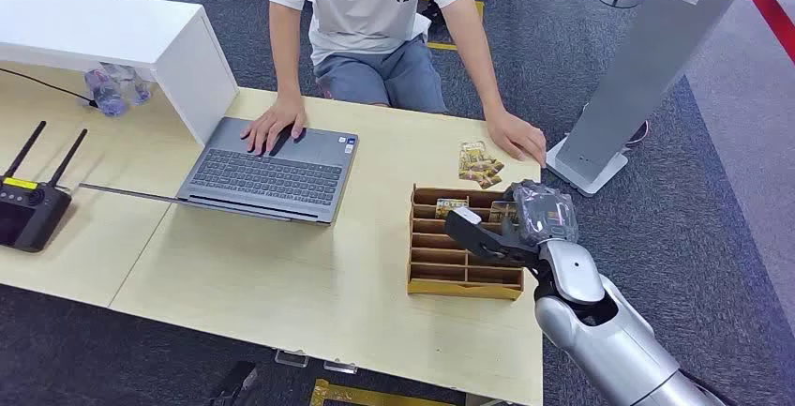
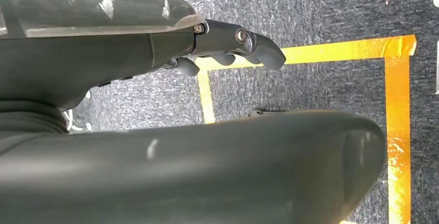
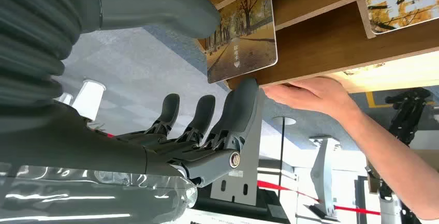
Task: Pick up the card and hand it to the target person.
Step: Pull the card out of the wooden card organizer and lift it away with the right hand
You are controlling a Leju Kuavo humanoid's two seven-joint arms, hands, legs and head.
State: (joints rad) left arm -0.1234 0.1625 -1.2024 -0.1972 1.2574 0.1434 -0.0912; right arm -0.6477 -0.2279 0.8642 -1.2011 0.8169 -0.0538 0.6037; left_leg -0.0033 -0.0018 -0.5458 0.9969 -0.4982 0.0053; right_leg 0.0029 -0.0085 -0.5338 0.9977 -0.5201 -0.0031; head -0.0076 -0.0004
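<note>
A wooden card rack [image 1: 464, 273] stands on the table's right side. An autumn-tree card [image 3: 242, 32] sticks out of one of its slots, seen from above as the card [image 1: 503, 211]. My right hand [image 1: 511, 228] hovers over the rack's right end. Its thumb [image 3: 155, 1] lies on one side of that card and its fingers [image 3: 238, 110] on the other, one fingertip against the rack wall. A second card [image 1: 450, 207] sits in another slot. The person [image 1: 375, 12] sits opposite, one hand [image 1: 517, 136] resting by a loose pile of cards [image 1: 480, 164]. My left hand [image 2: 233, 43] hangs over the carpet, holding nothing.
An open laptop [image 1: 267, 172] lies mid-table under the person's other hand [image 1: 274, 125]. A white shelf [image 1: 112, 31] and a black controller with antennas [image 1: 33, 209] stand at the left. A grey stand [image 1: 647, 59] rises on the right. Yellow tape [image 2: 310, 53] marks the floor.
</note>
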